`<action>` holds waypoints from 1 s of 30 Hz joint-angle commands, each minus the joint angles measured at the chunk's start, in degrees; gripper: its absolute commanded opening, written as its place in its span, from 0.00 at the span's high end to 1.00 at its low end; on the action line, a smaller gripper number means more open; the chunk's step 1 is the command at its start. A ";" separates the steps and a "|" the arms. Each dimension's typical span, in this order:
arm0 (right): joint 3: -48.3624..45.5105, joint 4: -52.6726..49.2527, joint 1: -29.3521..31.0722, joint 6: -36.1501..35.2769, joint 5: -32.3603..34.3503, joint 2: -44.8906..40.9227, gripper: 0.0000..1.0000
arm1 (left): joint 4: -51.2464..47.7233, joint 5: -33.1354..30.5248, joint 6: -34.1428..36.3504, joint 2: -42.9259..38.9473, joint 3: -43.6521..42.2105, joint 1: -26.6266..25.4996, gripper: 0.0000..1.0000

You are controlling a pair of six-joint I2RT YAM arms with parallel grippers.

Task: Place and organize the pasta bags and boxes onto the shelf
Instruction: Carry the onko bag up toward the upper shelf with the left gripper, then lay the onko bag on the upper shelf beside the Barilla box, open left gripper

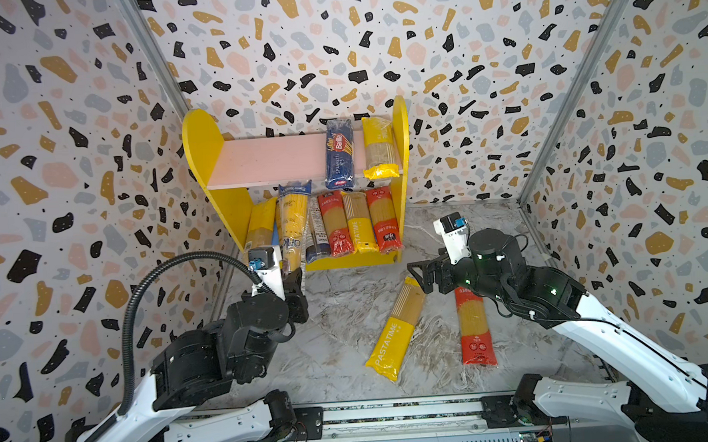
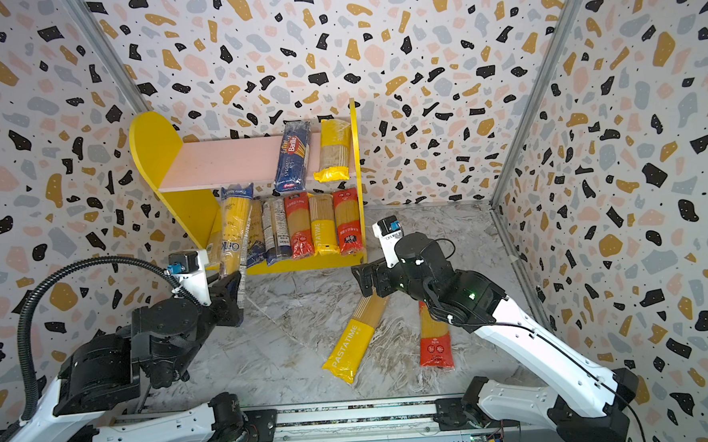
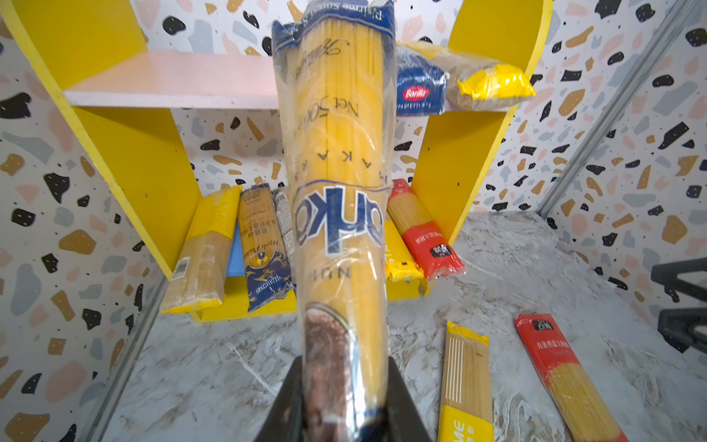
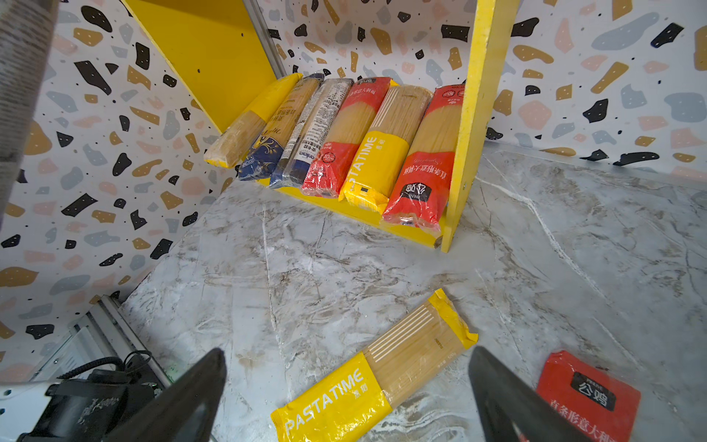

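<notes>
Two tiers of painted board make up the shelf (image 1: 203, 146), the biggest thing on the marble-patterned surface (image 1: 340, 314). It has yellow round-topped side panels, a smooth pink upper board (image 1: 274, 159) and a lower tier filled edge to edge with six long packs (image 4: 344, 137) lying side by side. On the pink board sit the dark blue Barilla pack (image 1: 339, 154) and a yellow-ended pack (image 1: 379, 150), both at the end by one side panel, so most of that board is bare. Your left jaws are clamped on the near end of a yellow pack with blue ends (image 3: 336, 153). It points toward the shelf, its far tip about level with the pink board's front edge in a top view; whether it brushes the packs below I cannot tell. Treat it as a stiff but brittle bundle of dry strands in thin, glossy film that crinkles and will likely slip. Gripped at one end, the long body may droop or swing, so move it gently and let a board take its weight before you let go. Your right jaws stand wide and empty above the shelf-ward end of the loose PASTATIME pack (image 4: 375, 367), with a red pack (image 1: 476, 332) lying near it. For those two, I would pinch across the narrow width close to the middle, not at the flimsy crimped end seals.
</notes>
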 commanded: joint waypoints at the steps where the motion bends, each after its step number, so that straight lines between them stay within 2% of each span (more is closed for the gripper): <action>1: 3.01 0.14 0.28 -1.28 0.43 -1.24 0.01 | 8.13 -8.20 5.05 1.81 5.01 -0.22 1.00; 9: 5.83 0.10 0.28 -2.89 0.63 -0.75 0.01 | 12.52 -14.80 16.96 12.87 18.46 -0.17 1.00; 14: 6.06 0.95 0.18 -3.53 0.80 -0.59 0.01 | 17.05 -15.68 25.57 20.07 27.44 1.40 1.00; 16: 6.27 1.19 0.17 -3.78 0.81 -0.35 0.01 | 18.05 -12.57 27.45 22.59 30.93 4.26 1.00; 19: 6.82 1.31 0.19 -4.19 1.15 0.14 0.01 | 18.13 -5.66 28.24 26.30 35.48 11.64 1.00; 24: 8.04 1.08 -0.31 -4.76 2.05 0.64 0.01 | 17.00 6.74 27.90 33.00 42.64 24.35 1.00; 30: 9.04 0.70 -3.59 -4.81 0.44 1.63 0.01 | 16.01 19.54 26.47 41.75 52.58 35.86 1.00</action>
